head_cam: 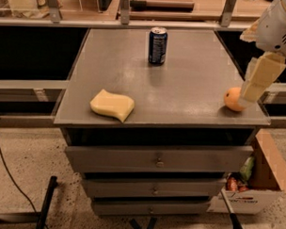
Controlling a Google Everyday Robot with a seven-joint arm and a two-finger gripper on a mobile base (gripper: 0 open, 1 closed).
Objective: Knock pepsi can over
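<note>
The fingers (261, 75) hung at the right edge of the camera view, a pale block pointing down from the white arm (280, 24) above the right rim of the grey table (191, 90). Whether they were parted or closed could not be told, and nothing could be seen held in them. Their lower tip overlapped the right side of an orange (232, 99) that sat on the table directly beneath them; whether tip and fruit touched could not be told.

The pepsi can (157, 46) stood upright well apart from the fingers, far to their left and towards the back of the table. It was dark blue with a silver top and pale markings, and no word on it could be read. Bare table lay between the can and the fingers.

On the table there were one can, one orange and one yellow sponge (112, 105). The sponge lay far left of the fingers, near the front edge.

Under the tabletop were three drawers (155, 159), each with a small knob. Below the fingers, on the floor beside the drawers, stood a cardboard box (268, 172) with packets inside and red print too small to read. A dark cable (9, 173) trailed across the floor far to the left. A metal rail (136, 24) ran behind the table.
</note>
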